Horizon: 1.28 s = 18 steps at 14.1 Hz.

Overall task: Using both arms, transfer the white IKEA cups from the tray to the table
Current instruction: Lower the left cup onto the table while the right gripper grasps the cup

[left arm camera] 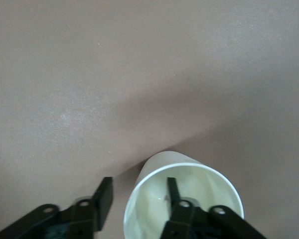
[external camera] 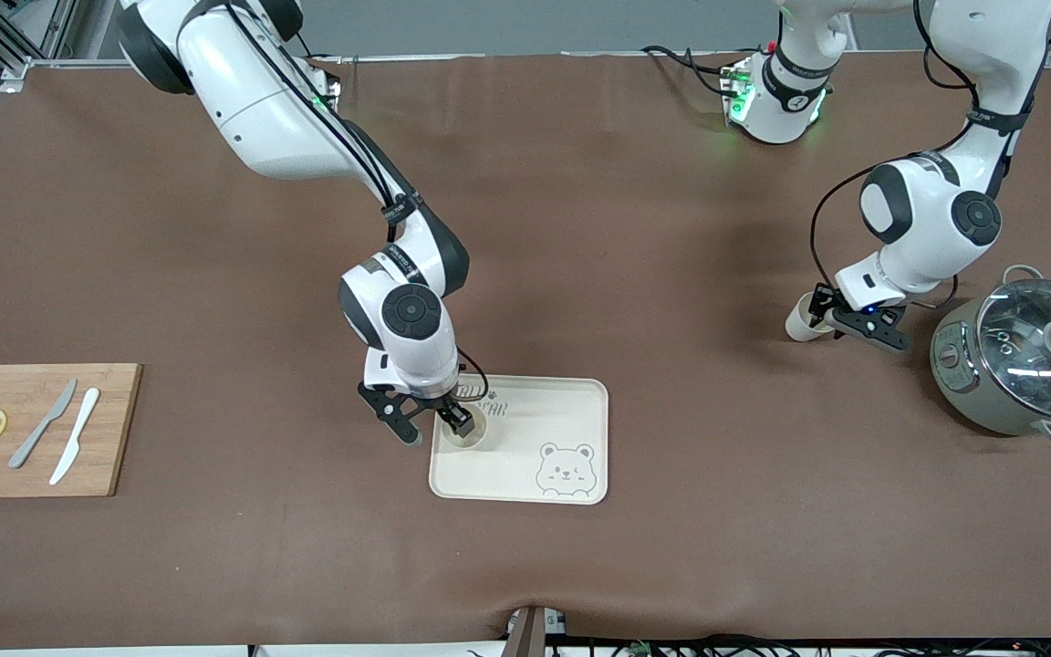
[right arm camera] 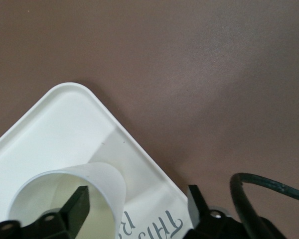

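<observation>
One white cup (external camera: pixel 469 438) stands on the cream bear tray (external camera: pixel 544 415), at its corner toward the right arm's end. My right gripper (external camera: pixel 434 427) is open over it: one finger is inside the cup (right arm camera: pixel 102 181), the other well outside just past the tray's edge, and the right gripper (right arm camera: pixel 138 199) straddles the cup wall. The second white cup (external camera: pixel 801 321) is on the bare table beside the pot. My left gripper (external camera: pixel 823 313) is open astride its rim, one finger inside the cup (left arm camera: pixel 189 174) and one outside; the left gripper (left arm camera: pixel 137 196) does not clamp the wall.
A grey-green pot with a glass lid (external camera: pixel 1023 360) stands close to the left gripper, toward the left arm's end. A wooden board (external camera: pixel 115 429) with two knives and lemon slices lies at the right arm's end. Brown mat covers the table.
</observation>
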### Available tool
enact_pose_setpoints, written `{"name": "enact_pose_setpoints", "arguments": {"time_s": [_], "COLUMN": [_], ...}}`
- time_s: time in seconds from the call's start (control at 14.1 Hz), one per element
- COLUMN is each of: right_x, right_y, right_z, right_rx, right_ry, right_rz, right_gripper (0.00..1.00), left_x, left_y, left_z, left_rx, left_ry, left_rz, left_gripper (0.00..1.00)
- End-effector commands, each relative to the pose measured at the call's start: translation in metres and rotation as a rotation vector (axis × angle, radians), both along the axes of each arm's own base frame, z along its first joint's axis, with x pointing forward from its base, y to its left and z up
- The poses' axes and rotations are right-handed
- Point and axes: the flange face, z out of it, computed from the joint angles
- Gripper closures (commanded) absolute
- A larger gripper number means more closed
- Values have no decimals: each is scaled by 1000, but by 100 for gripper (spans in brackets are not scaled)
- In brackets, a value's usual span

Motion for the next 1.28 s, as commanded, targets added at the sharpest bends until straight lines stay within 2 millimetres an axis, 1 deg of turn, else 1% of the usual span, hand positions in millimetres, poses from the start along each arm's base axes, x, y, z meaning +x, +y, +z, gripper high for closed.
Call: {"name": "enact_pose_setpoints", "arguments": {"time_s": [0.0,0.07,0.14,0.28,0.43,0.5,0.64,0.71,0.78,0.85,0.92,1.21], "right_x": [3,3,2,2,2,3,3,3,3,4,4,3], "right_y": [4,4,5,6,7,6,6,6,6,5,4,6], "right_z": [3,3,3,2,4,4,5,5,5,5,5,4], "right_rx": [-8,-8,-8,-8,-6,-8,-7,-7,-4,-5,-5,-6], "right_ry": [-20,-20,-20,-20,-21,-20,-23,-23,-22,-21,-23,-22], "right_rz": [9,9,11,12,13,11,12,12,10,10,8,9], "right_gripper": [39,43,45,53,68,77,88,91,91,92,99,100], "left_x": [2,2,2,2,2,2,3,3,4,6,7,13], "left_y": [-1,-1,-1,0,2,4,5,5,5,6,5,2], "left_z": [1,1,1,1,2,3,7,9,13,22,28,60], "left_rx": [-9,-9,-9,-9,-9,-8,-8,-9,-11,-13,-16,-50], "left_ry": [-24,-25,-26,-26,-28,-30,-38,-41,-45,-59,-62,-33], "left_rz": [2,3,3,3,3,6,8,7,10,15,17,32], "left_gripper": [22,6,0,0,0,0,0,0,0,0,0,0]}}
